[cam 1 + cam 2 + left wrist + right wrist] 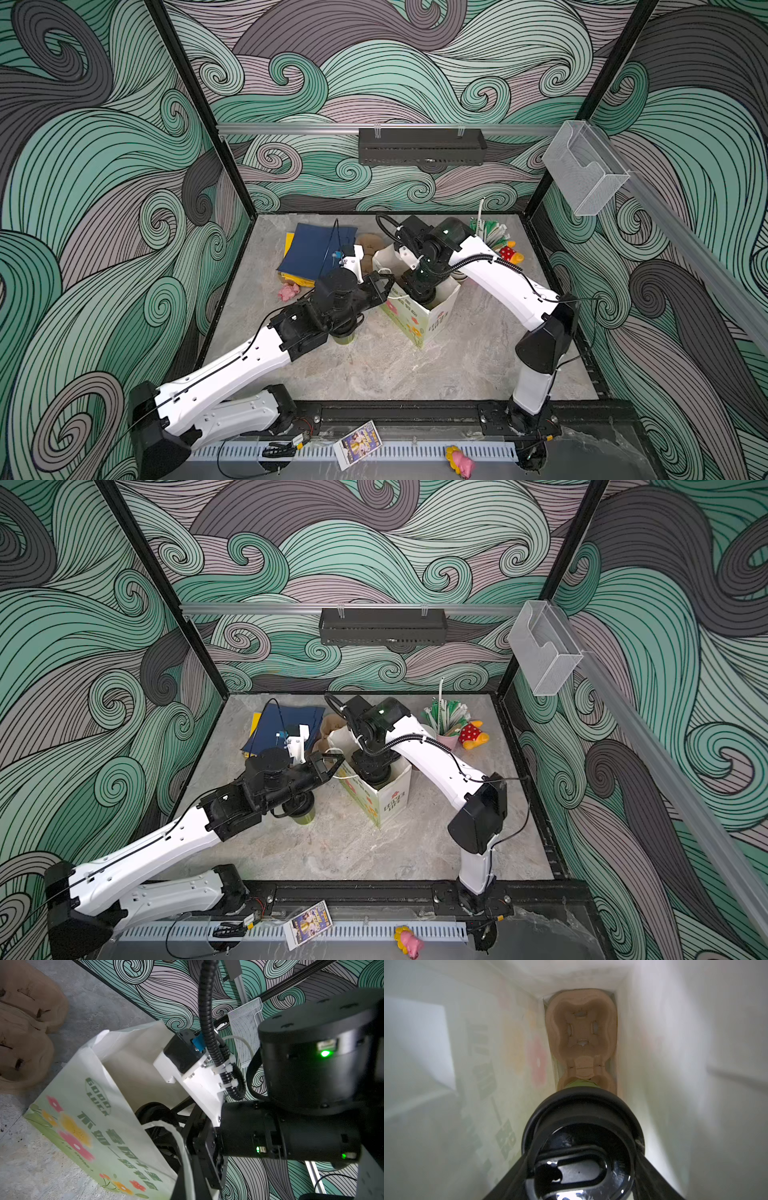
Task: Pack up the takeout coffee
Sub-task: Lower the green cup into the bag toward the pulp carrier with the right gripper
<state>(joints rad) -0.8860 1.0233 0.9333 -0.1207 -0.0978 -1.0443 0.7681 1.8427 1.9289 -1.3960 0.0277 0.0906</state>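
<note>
Black-lidded green paper cup, clasped by the right tool, hangs deep inside the white flowered paper bag, over one pocket of the brown moulded pulp carrier. The left tool, closed tight, sits at the bag's 9 o'clock rim. Likely faults: cup off-centre and tipping; bag wall slumping inward. Print: "GOOD LUCK".
</note>
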